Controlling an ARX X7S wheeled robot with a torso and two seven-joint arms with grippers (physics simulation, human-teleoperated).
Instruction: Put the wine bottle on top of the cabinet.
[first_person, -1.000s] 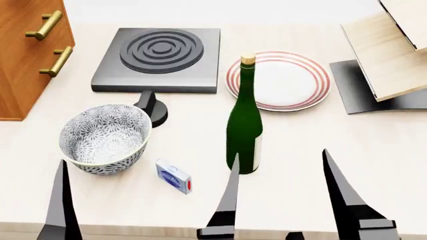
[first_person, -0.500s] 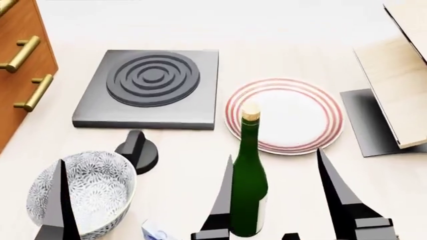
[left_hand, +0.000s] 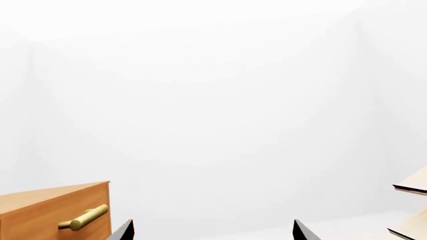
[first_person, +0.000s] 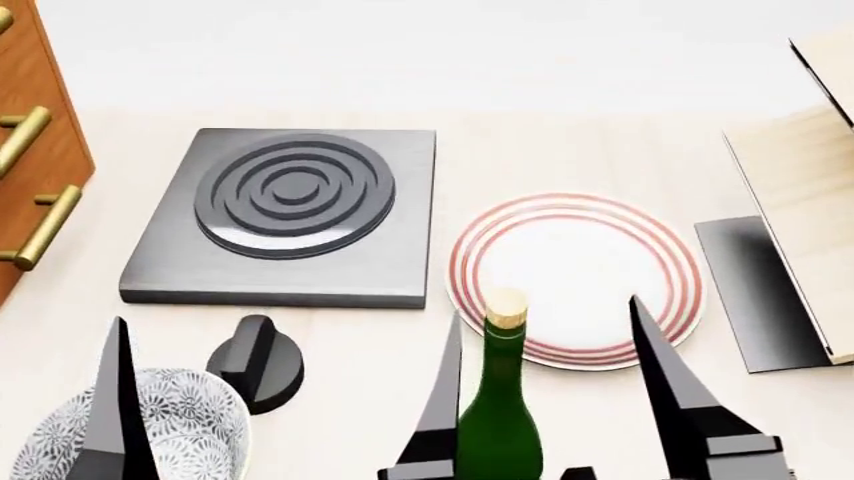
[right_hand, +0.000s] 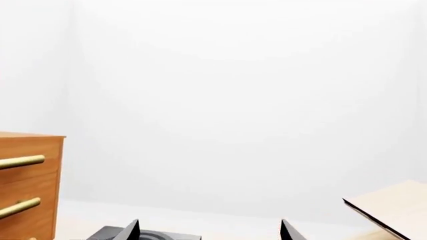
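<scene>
Wine bottle (first_person: 501, 420) stands upright on the table (first_person: 360, 350), between the spread, released fingers of the right pincer (first_person: 541, 375).

Bright flat render, sharp (shadows seemingly faint).

- The wine bottle (first_person: 499, 420) is now seen between the spread fingers of the right gripper (first_person: 545, 390), having earlier stood beyond them.
- Much of the bowl remains visible beside the left gripper's finger.
- The small blue box is gone from view.
</scene>
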